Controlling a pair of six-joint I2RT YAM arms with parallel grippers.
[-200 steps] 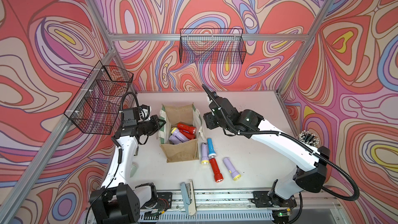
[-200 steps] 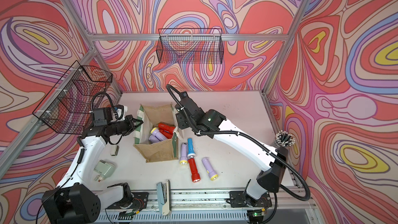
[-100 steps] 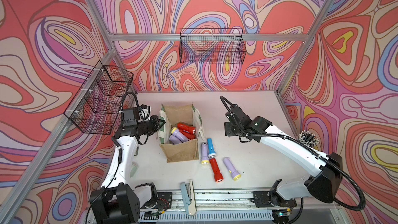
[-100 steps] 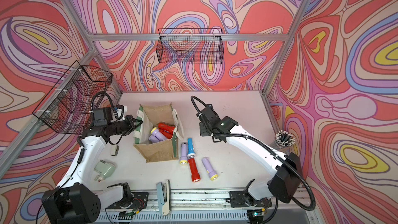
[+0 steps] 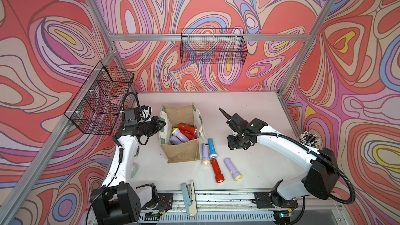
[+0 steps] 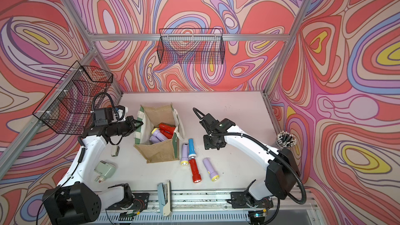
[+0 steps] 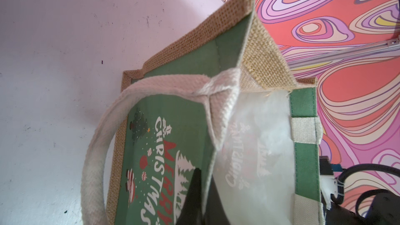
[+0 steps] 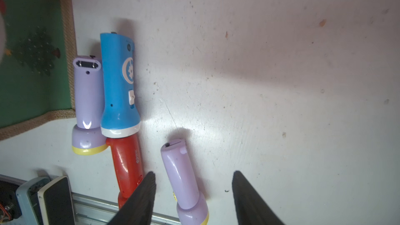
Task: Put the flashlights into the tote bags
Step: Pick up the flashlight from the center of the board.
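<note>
Tote bag (image 5: 179,152) stands open mid-frame, flashlights (image 5: 187,127) inside. Left arm stretches across, left gripper (image 5: 162,124) clamped on its left rim. Right arm elbows downward, right gripper (image 8: 194,173) half-spread and empty, beside four more flashlights lying right of the bag.

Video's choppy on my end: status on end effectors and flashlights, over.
Left end effector shut on tote bag rim. Right end effector open, empty. Four flashlights on table beside bag, others inside. Nothing blocking.

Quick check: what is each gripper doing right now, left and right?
Left gripper: shut on the side wall of the tote bag.
Right gripper: open, holding nothing.
</note>
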